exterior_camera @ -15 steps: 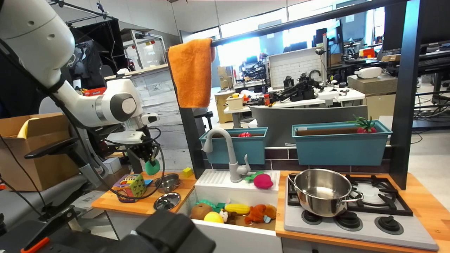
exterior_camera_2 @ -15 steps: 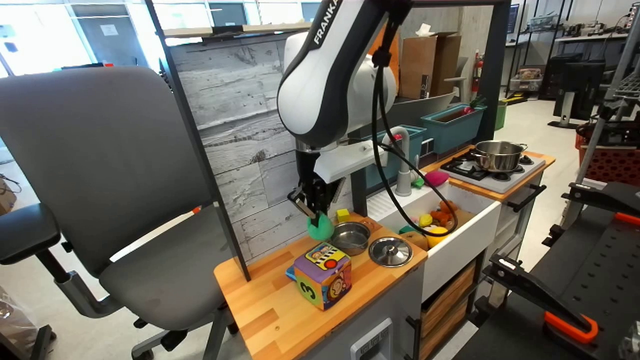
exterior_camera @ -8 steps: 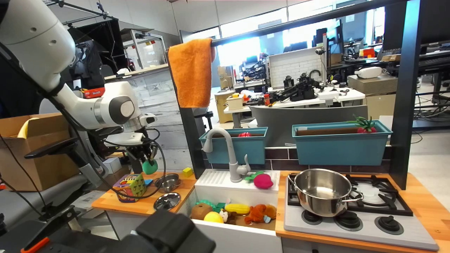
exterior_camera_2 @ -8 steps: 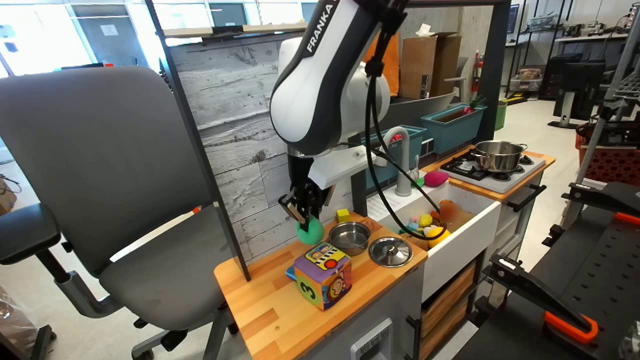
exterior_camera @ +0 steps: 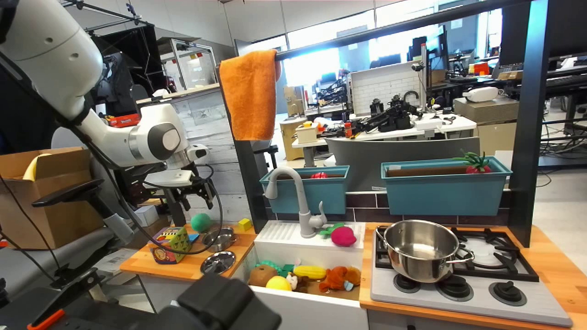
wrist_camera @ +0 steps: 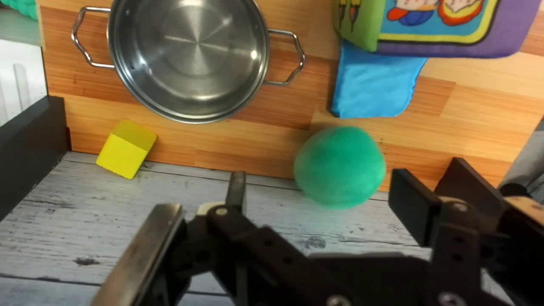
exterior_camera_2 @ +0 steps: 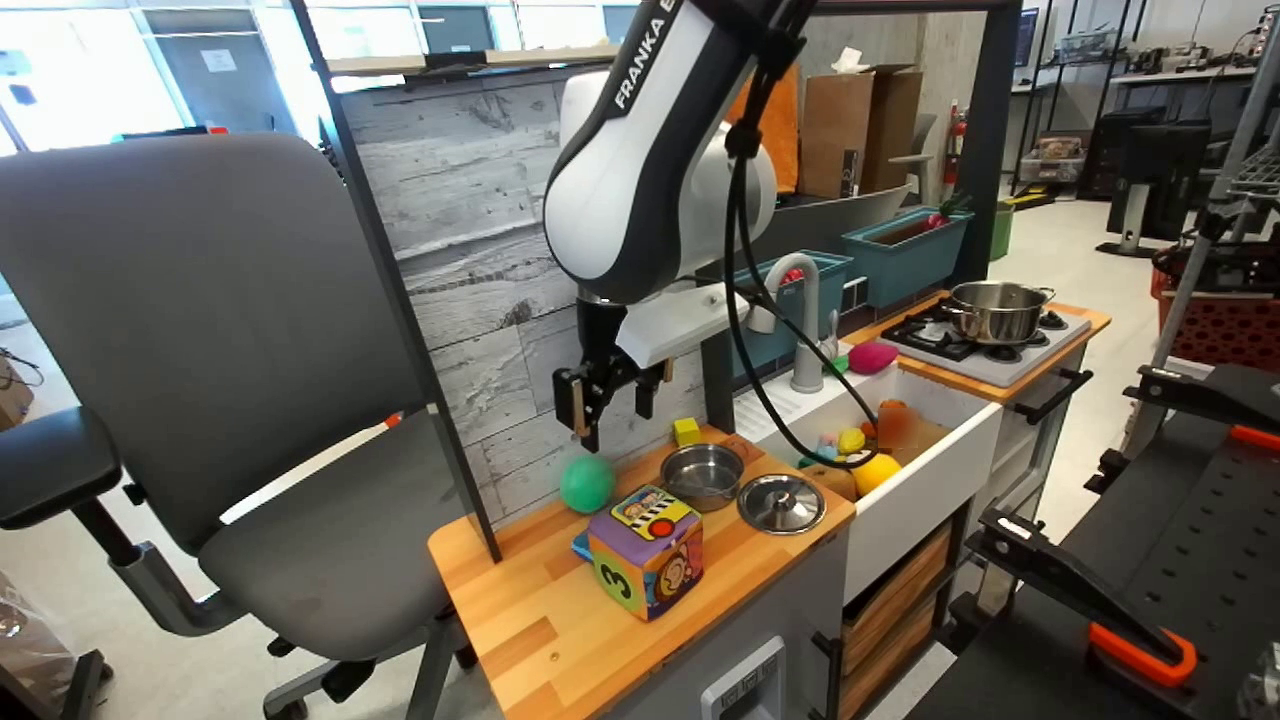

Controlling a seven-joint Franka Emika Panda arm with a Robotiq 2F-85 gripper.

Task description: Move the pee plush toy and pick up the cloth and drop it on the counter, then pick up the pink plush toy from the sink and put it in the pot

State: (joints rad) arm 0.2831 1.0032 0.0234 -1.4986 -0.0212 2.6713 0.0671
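Observation:
The pee plush toy, a green rounded toy (exterior_camera: 201,222) (exterior_camera_2: 587,484) (wrist_camera: 340,168), is below my gripper (exterior_camera: 197,205) (exterior_camera_2: 617,428) (wrist_camera: 319,185), whose jaws stand wide open. It looks blurred in the wrist view; whether it rests on the wooden counter (exterior_camera: 192,272) (exterior_camera_2: 530,630) I cannot tell. The cloth, an orange towel (exterior_camera: 250,96), hangs over the left end of the bar. On the back ledge of the white sink (exterior_camera: 321,308) lies the pink plush toy (exterior_camera: 343,236) (exterior_camera_2: 872,357). The steel pot (exterior_camera: 415,265) (exterior_camera_2: 995,320) stands on the stove.
Close to the green toy are a toy cube (exterior_camera: 168,250) (exterior_camera_2: 650,550), a small metal bowl (exterior_camera: 221,239) (wrist_camera: 191,55), a lid (exterior_camera_2: 782,503) and a yellow block (wrist_camera: 126,148). A plank wall (exterior_camera_2: 490,310) rises behind. The grey faucet (exterior_camera: 300,197) curves over the sink, which holds several toys.
The gripper has opened and let go of the green toy, which has come down a little, now apart from the fingers. The arm has shifted slightly.

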